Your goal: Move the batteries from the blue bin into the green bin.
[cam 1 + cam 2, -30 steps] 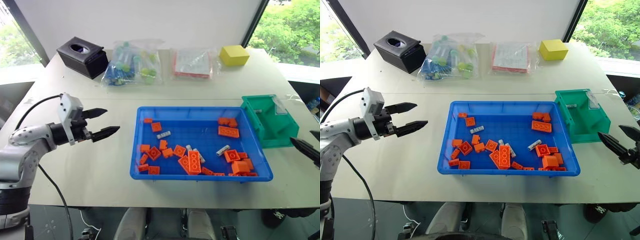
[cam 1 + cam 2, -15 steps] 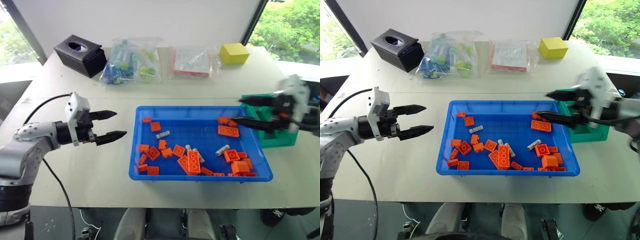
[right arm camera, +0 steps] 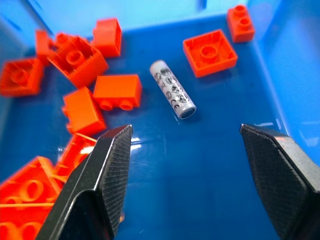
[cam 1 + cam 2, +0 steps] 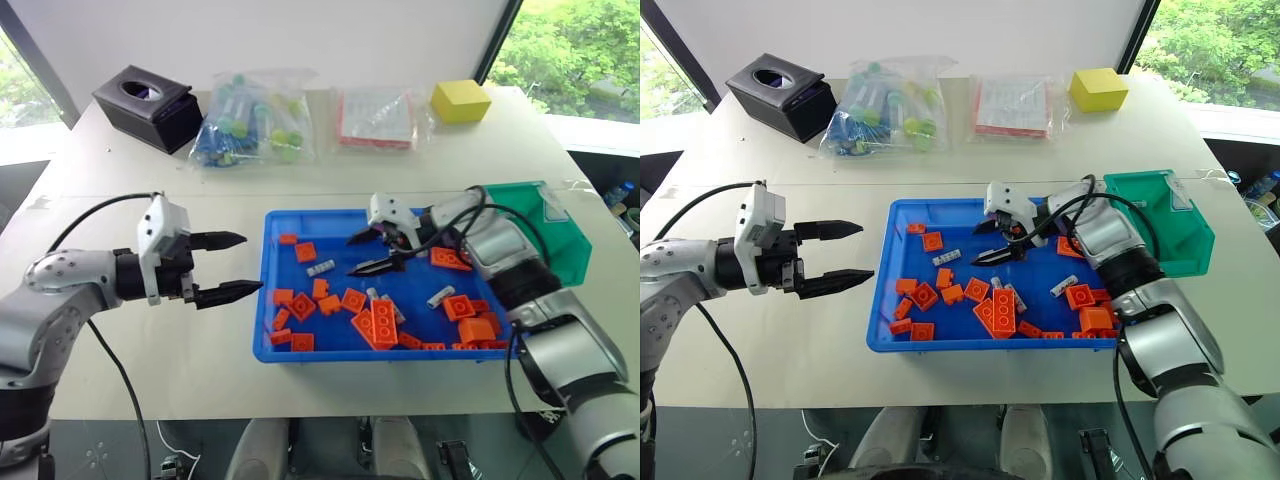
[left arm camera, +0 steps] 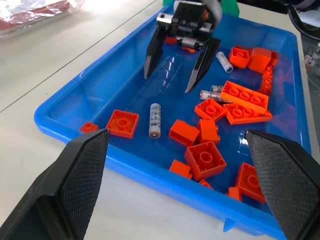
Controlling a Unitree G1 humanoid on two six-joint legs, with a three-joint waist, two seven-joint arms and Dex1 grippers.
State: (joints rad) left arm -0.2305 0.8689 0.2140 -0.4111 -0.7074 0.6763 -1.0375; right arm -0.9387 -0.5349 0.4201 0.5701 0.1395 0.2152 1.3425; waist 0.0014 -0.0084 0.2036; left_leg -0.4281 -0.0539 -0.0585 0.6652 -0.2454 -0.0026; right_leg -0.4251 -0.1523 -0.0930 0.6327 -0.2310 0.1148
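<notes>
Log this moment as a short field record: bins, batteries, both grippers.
blue bin: on the table, holds orange bricks and batteries
green bin: beside the blue bin's far right corner
nearest battery: lying flat on the blue bin's floor, clear of the bricks
right gripper: open, inside the blue bin, aimed at that battery, holding nothing
left gripper: open, empty, over the table just outside the blue bin
</notes>
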